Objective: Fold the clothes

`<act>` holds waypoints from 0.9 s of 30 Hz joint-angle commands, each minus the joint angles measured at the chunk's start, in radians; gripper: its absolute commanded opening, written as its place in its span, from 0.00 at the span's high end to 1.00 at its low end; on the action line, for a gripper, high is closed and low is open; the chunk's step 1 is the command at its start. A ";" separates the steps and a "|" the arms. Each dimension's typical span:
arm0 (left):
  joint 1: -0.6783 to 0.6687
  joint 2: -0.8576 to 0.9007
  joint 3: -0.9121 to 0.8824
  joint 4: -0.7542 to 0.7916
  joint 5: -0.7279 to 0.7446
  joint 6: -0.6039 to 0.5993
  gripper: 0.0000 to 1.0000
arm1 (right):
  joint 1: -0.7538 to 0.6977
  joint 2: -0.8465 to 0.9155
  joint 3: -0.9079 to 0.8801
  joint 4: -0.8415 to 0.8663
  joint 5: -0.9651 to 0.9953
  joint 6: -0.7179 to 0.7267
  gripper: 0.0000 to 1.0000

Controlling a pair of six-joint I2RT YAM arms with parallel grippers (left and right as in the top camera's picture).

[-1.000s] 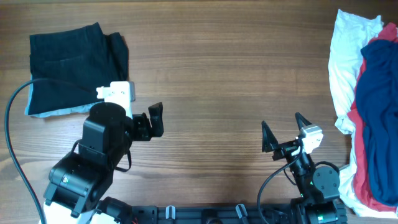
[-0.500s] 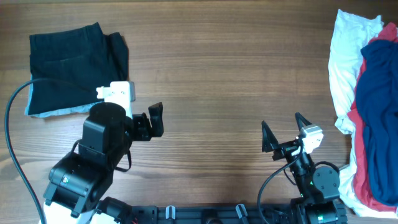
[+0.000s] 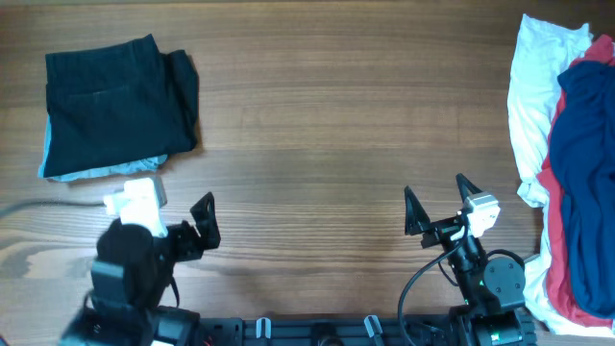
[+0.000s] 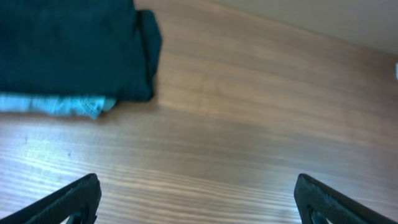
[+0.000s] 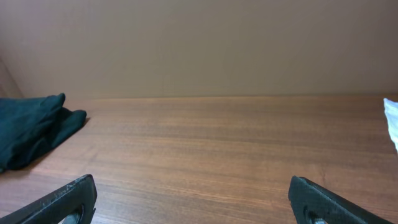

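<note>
A folded black garment (image 3: 115, 101) lies at the table's far left, on top of a light-blue piece (image 3: 72, 173) whose edge shows under it. In the left wrist view the black garment (image 4: 68, 46) and the light-blue edge (image 4: 56, 104) lie ahead to the left. My left gripper (image 3: 197, 229) (image 4: 199, 205) is open and empty over bare wood, in front of the black garment and apart from it. My right gripper (image 3: 437, 204) (image 5: 199, 202) is open and empty near the front right. The black garment shows far left in the right wrist view (image 5: 31, 127).
A heap of unfolded clothes lies at the right edge: a white piece (image 3: 533, 86), a red one (image 3: 553, 192) and a navy one (image 3: 586, 163) on top. The white piece's edge shows in the right wrist view (image 5: 392, 121). A black cable (image 3: 29, 207) runs along the left.
My left arm has drawn back toward the front left, away from the folded black garment, which is now fully uncovered. The right arm has not moved.
</note>
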 commanded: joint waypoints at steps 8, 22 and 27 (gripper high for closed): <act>0.089 -0.386 -0.607 0.673 0.081 0.010 0.00 | -0.006 -0.010 0.008 0.005 -0.019 0.009 0.00; 0.114 -0.436 -0.726 0.805 0.174 0.084 0.00 | -0.006 -0.010 0.008 0.005 -0.019 0.008 0.00; 0.123 -0.436 -0.726 0.805 0.174 0.084 0.00 | -0.006 -0.010 0.008 0.005 -0.019 0.008 0.00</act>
